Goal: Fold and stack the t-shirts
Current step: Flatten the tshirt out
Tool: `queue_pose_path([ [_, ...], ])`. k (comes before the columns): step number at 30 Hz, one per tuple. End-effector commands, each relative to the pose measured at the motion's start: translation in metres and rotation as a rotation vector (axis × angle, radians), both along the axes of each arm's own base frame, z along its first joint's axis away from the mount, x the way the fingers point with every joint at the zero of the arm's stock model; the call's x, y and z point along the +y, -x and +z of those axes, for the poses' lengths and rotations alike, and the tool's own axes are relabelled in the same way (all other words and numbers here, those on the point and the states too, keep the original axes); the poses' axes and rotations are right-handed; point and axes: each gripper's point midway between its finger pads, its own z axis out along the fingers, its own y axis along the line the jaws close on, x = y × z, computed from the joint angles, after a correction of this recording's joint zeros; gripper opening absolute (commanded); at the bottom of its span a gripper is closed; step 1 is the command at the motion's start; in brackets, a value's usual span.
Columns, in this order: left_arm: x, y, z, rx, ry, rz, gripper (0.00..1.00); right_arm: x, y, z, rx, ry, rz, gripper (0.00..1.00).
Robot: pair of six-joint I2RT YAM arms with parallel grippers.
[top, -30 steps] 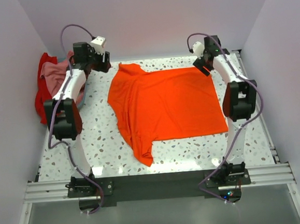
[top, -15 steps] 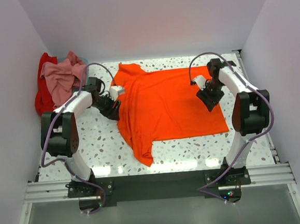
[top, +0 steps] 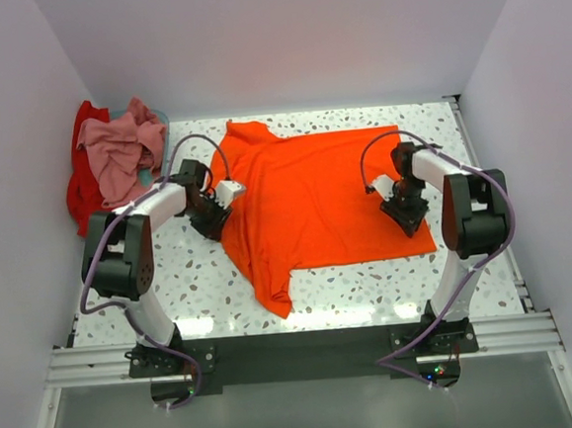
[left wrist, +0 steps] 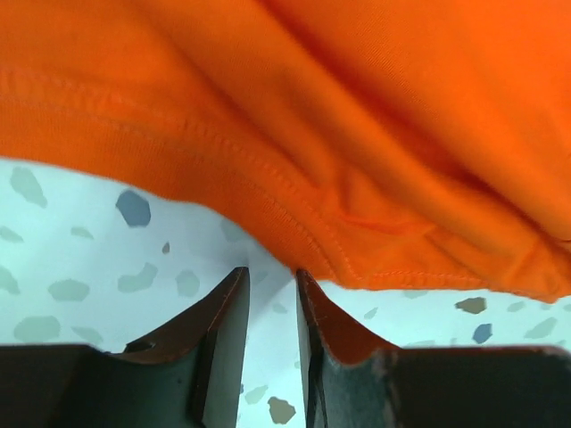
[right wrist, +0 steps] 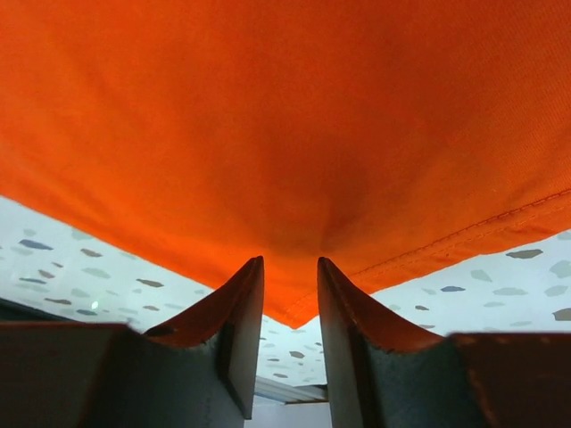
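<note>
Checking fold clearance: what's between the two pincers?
Only the orange t-shirt, lying spread out, from left pincer to right pincer. Top view shows it.

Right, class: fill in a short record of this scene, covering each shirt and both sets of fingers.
orange t-shirt: spread flat mid-table
pink t-shirt: crumpled, heaped with the red t-shirt, far left
left gripper: fingers close together at the orange shirt's left hem; grip unclear
right gripper: fingers close together by its near right corner; grip unclear

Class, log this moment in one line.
orange t-shirt: spread out | left gripper: at left edge, grip unclear | right gripper: at right corner, grip unclear | pink t-shirt, red t-shirt: heaped far-left
</note>
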Motion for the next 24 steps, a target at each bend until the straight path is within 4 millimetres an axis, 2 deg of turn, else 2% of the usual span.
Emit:
queue_pose_path([
  [1, 0.025, 0.001, -0.005, -0.039, -0.143, -0.017, 0.3, -0.011, -0.009, -0.006, -0.047, 0.062, 0.012, 0.33],
  [8, 0.063, 0.024, -0.008, -0.02, -0.296, 0.027, 0.24, -0.016, 0.0, -0.005, -0.048, 0.084, 0.026, 0.24],
  [9, 0.059, 0.023, -0.004, -0.025, -0.256, 0.032, 0.23, -0.016, 0.001, -0.003, -0.054, 0.083, 0.032, 0.24],
  [11, 0.049, 0.015, 0.019, -0.083, -0.183, 0.041, 0.24, -0.015, 0.0, 0.001, -0.066, 0.074, 0.028, 0.24],
  [12, 0.03, 0.014, 0.029, -0.088, -0.081, 0.017, 0.26, -0.014, 0.0, 0.002, -0.064, 0.069, 0.029, 0.2],
  [14, 0.01, 0.007, 0.05, -0.13, -0.003, 0.001, 0.27, -0.01, 0.001, 0.007, -0.063, 0.047, 0.02, 0.19],
  [16, -0.014, 0.007, 0.06, -0.123, 0.083, -0.036, 0.3, -0.007, 0.001, 0.011, -0.064, 0.03, 0.014, 0.19],
  [18, -0.031, 0.005, 0.062, -0.129, 0.126, -0.065, 0.32, -0.007, -0.001, 0.015, -0.077, 0.028, 0.011, 0.18],
  [20, -0.041, 0.001, 0.051, -0.114, 0.121, -0.071, 0.32, -0.006, -0.001, 0.02, -0.078, 0.023, 0.013, 0.19],
  [24, -0.039, -0.007, 0.027, -0.091, 0.075, -0.048, 0.32, -0.009, -0.001, 0.021, -0.076, 0.043, 0.019, 0.18],
])
